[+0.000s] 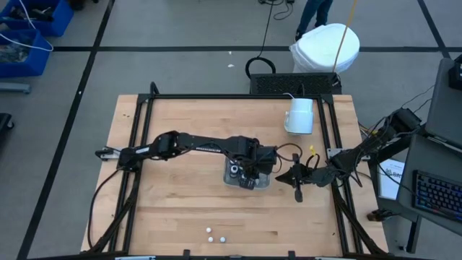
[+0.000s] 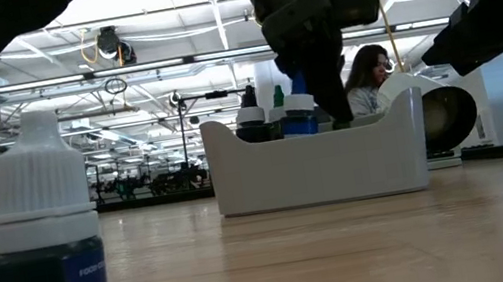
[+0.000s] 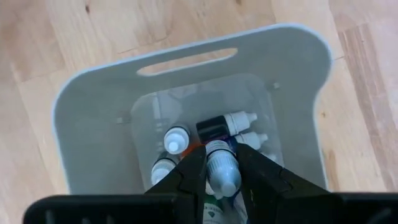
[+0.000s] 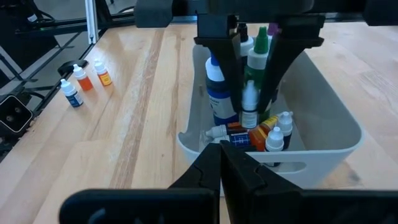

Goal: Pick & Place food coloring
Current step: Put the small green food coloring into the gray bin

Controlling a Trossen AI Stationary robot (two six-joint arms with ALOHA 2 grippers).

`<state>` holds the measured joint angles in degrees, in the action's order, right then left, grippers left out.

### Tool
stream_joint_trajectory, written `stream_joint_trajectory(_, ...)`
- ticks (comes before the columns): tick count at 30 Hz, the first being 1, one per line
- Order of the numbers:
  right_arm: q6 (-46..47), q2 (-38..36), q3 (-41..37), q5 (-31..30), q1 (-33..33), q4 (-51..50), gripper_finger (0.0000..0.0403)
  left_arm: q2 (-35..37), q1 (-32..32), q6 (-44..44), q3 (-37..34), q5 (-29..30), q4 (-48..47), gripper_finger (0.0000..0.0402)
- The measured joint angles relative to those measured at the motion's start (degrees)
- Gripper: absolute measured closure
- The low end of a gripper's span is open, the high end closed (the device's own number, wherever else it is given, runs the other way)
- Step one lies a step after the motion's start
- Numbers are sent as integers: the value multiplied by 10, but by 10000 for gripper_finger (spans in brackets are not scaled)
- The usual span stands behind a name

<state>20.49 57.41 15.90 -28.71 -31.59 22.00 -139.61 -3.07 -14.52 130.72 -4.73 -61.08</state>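
Observation:
A pale plastic tray (image 1: 228, 178) stands mid-table and holds several food coloring bottles (image 4: 273, 134), some upright, some lying on its floor. My left gripper (image 4: 250, 117) reaches down into the tray, shut on one small white-capped dropper bottle (image 4: 249, 102). Three more dropper bottles (image 1: 214, 235) stand upright on the table by its near edge. My right gripper (image 4: 221, 149) hovers shut just right of the tray, holding nothing. My left gripper pinches the small dropper bottle's sides (image 3: 222, 177) between its two fingers (image 3: 189, 171), coming from above and pointing steeply down. The bottle stands upright with its cap up, inside the tray, over the bottles lying on the floor. Whether it touches them I cannot tell.
A large white mug (image 1: 300, 115) lies on its side at the far right of the table. A black frame (image 1: 216, 96) runs round the table's edges. Bare wood lies between the tray and the three bottles at the near edge. A person sits beyond the table (image 2: 370, 77).

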Motion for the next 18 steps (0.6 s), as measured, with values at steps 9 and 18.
stream_joint_trajectory(9, 0, 0, 0, 0, 0, 0, 403, -2, -15, -12, -1, 1, 14, 321)
stream_joint_trajectory(18, -2, 0, 0, 0, 0, 1, 403, -17, -26, -19, -3, 34, 9, 321)
